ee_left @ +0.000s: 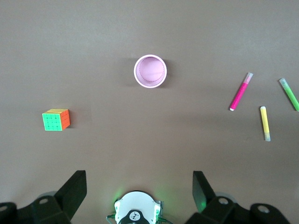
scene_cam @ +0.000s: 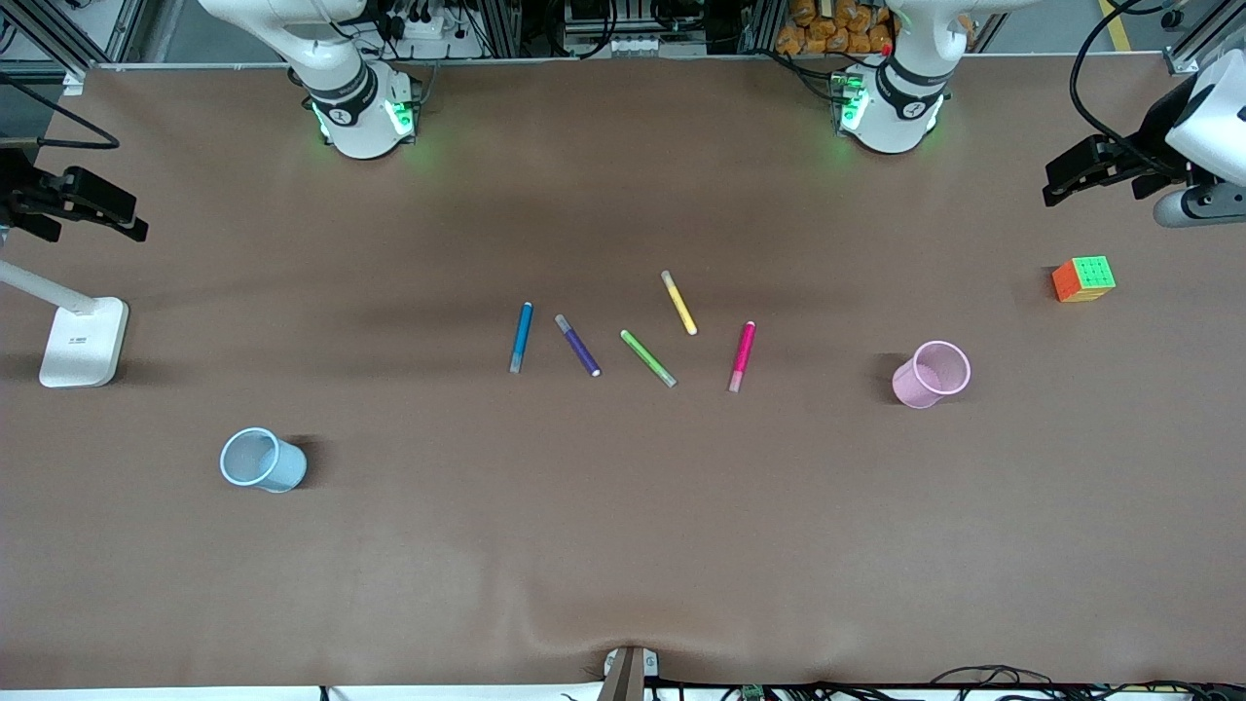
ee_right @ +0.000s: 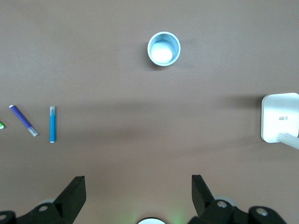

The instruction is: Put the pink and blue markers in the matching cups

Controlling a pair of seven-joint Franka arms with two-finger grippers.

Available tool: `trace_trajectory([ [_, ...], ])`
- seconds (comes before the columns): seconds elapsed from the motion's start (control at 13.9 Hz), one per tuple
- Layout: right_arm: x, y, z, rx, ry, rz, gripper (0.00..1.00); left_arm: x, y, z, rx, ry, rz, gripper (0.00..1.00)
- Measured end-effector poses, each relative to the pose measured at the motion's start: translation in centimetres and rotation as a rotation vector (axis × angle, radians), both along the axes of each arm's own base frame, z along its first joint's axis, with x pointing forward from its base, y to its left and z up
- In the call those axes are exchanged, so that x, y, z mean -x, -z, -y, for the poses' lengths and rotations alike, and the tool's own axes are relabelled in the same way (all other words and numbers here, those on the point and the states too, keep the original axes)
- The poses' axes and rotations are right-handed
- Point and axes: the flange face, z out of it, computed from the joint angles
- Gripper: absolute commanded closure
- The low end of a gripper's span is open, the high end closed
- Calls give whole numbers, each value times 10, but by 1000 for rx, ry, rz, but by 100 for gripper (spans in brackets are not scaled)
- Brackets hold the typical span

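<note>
Both markers lie untouched on the table; no step is begun. Left claw and right claw are held high, wide open, empty. Next, the pink marker must be gripped for the pink cup, the blue marker for the blue cup.

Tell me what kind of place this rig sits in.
Likely a robotics lab bench: brown-covered table, aluminium framing and cables along its edge, and test props laid out: five markers, two cups, a puzzle cube.
</note>
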Motion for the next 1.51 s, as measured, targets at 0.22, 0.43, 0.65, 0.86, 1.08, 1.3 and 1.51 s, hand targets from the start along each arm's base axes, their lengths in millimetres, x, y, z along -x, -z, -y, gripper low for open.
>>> trace_trajectory([
  [0.22,0,0,0,0,0,-1,0,0,-2,0,0,-1,4,0],
  [0.43,0,0,0,0,0,-2,0,-1,-4,-4,-31,-3,12,0],
  [0.65,0,0,0,0,0,-2,0,-2,-3,-5,-37,-4,10,0],
  [0.86,0,0,0,0,0,-3,0,-3,-3,-5,-37,-3,9,0],
  [1.08,0,1,-1,-1,-2,-4,0,-3,-2,-4,-37,1,7,0],
  [1.3,0,1,-6,-2,-12,-4,0,-5,1,-3,-37,2,2,0],
  [1.51,-3,5,-23,-3,-42,-11,0,-6,2,-3,-37,2,0,0],
])
